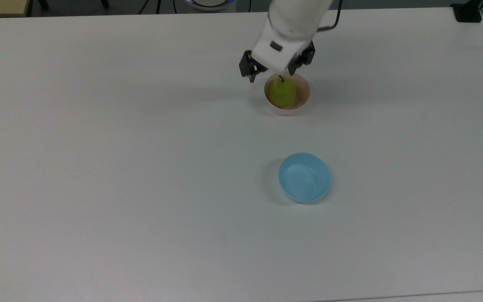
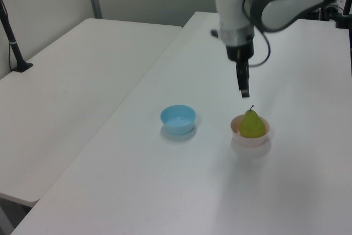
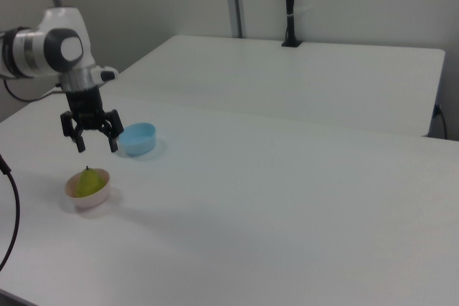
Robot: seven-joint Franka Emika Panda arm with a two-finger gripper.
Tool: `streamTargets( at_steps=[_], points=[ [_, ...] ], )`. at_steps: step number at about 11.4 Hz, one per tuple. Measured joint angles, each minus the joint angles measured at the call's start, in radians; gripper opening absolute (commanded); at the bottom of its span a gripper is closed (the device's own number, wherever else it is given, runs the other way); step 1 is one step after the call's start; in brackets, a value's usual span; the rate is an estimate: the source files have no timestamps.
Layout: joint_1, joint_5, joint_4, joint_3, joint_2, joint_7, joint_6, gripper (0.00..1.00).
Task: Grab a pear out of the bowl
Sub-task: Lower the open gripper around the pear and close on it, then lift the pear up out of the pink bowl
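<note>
A yellow-green pear with a dark stem stands upright in the pale pink bowl. My gripper hangs open just above the pear, pointing down. Its two black fingers are spread wider than the fruit. In the top view it overlaps the bowl's upper-left rim. In the right view its fingertips are a short way above the stem and touch nothing.
A light blue bowl stands empty on the white table, a bowl's width or two from the pink one. A second white table adjoins this one. A black clamp sits at the top view's upper right corner.
</note>
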Motion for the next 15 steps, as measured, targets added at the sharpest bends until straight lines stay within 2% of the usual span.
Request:
streamTargets(
  at_steps=[2,4,10,12,13,14,15],
  points=[
    [0.025,0.000,0.000,-0.014,0.055,-0.001,0.011,1.00],
    [0.060,0.000,-0.003,-0.030,0.080,-0.001,0.011,0.93],
    [0.106,-0.009,-0.027,-0.030,0.122,-0.003,0.011,0.72],
    [0.114,-0.009,-0.028,-0.030,0.131,-0.003,0.011,0.54],
    [0.115,-0.009,-0.029,-0.030,0.134,-0.003,0.011,0.40],
    [0.115,-0.011,-0.027,-0.030,0.134,-0.003,0.011,0.21],
    [0.116,-0.012,-0.027,-0.030,0.134,-0.003,0.011,0.13]
  ],
)
